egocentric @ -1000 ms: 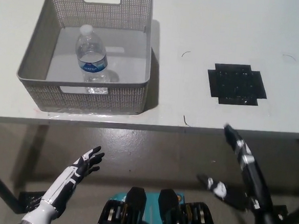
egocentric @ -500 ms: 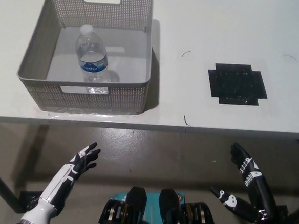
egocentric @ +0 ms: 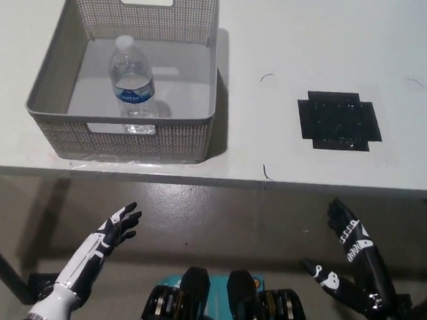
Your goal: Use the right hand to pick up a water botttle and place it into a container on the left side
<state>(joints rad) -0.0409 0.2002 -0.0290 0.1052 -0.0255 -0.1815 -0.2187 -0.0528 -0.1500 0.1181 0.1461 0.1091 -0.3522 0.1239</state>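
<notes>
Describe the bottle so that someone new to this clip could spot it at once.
On the white table, look left to the grey mesh basket. The bottle stands upright inside it, near the front wall. It is clear plastic with a blue label, and the only thing in the basket.

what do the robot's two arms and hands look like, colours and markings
The left hand has dark fingers on a slim white forearm with black strips. The right hand and arm are black, with small white markings on the fingers and thumb.
</notes>
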